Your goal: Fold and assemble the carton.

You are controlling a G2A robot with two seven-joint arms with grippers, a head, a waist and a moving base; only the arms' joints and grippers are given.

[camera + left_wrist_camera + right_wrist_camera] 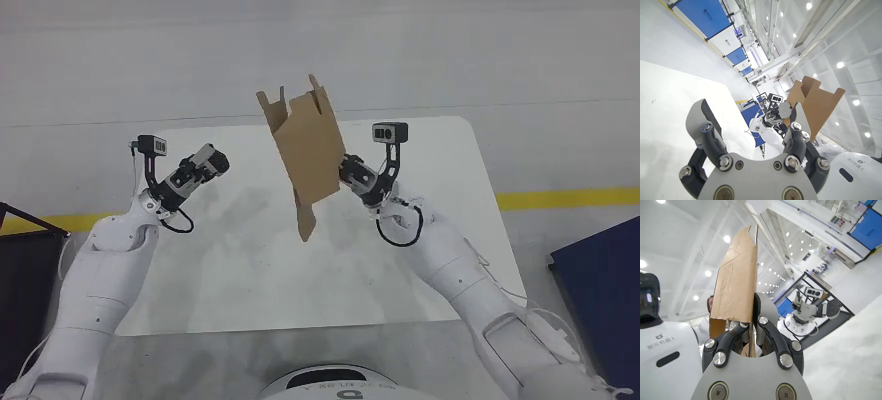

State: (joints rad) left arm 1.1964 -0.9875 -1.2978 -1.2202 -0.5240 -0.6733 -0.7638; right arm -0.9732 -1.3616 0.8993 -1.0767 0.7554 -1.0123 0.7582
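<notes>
A partly opened-out brown carton [308, 160] hangs upright in the air above the middle of the white table [250, 280], its flaps pointing up. My right gripper [347, 172] is shut on the carton's edge from the right; in the right wrist view the cardboard [736, 285] stands clamped between the fingers [762, 311]. My left gripper [216, 160] hovers open over the table's left part, well apart from the carton, with nothing between its fingers [710, 115]. From the left wrist view the carton [815, 106] and the right arm show farther off.
A dark bin [25, 270] stands off the table's left edge and a blue panel [600, 290] off its right. A yellow floor line [570, 198] shows to the left and right of the table. Bare table surface lies in front of and below both grippers.
</notes>
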